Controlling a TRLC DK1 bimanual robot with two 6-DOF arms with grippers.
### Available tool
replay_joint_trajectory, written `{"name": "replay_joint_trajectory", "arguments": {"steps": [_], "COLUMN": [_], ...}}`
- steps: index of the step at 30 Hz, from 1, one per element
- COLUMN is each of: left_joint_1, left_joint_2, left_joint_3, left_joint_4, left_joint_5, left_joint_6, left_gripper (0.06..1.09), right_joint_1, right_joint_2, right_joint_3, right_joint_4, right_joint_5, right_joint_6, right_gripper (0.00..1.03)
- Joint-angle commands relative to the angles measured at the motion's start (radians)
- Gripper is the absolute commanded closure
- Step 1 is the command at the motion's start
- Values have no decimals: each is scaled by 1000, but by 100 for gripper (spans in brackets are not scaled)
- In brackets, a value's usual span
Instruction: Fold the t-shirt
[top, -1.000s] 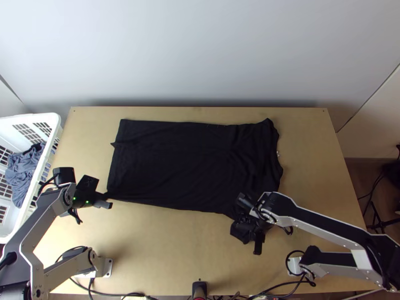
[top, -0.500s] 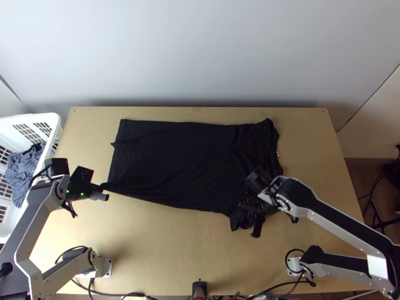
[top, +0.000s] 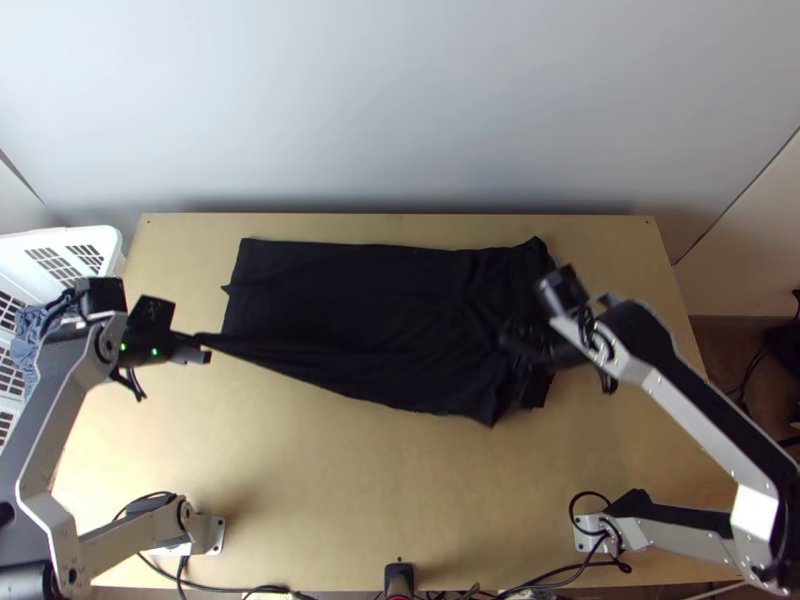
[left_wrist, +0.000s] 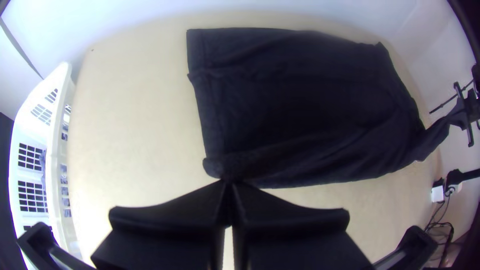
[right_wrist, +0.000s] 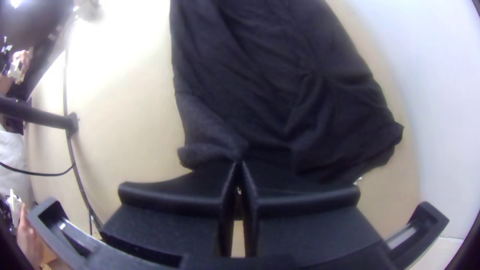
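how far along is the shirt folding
Done: the black t-shirt lies spread out fairly flat across the table. In hand: the left claw and right claw each pinch its near edge, at opposite ends. Left: laying that edge over and, probably, further folds, as most of it is still one wide sheet.

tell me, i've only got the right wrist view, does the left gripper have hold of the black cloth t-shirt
Observer: Yes, the left gripper has its jaws shut on a bunched corner of the t-shirt.
Operator: ok, anything standing at that end of the table
Observer: A white plastic basket with blue-grey cloth in it.
Operator: and how does the shirt's far left corner lie
Observer: Spread out on the light wooden table, apart from the left gripper.
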Motion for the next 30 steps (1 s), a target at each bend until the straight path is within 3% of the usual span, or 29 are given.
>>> {"name": "replay_joint_trajectory", "arguments": {"steps": [1,13,30], "left_joint_1": [0,3,-43], "left_joint_2": [121,298,629], "left_joint_3": [163,426,634], "left_joint_4": [-16,-62,-73], "left_joint_5": [-2,0,-25], "left_joint_6": [-63,-212,-284], "left_gripper": [101,101,101], "right_joint_1": [-119,-241,-397], "right_joint_2": [121,325,621], "right_joint_3": [181,419,590], "right_joint_4": [0,20,175], "right_joint_5": [-1,-15,-20], "right_joint_6": [-56,-76,-131], "right_gripper": [100,100,100]}}
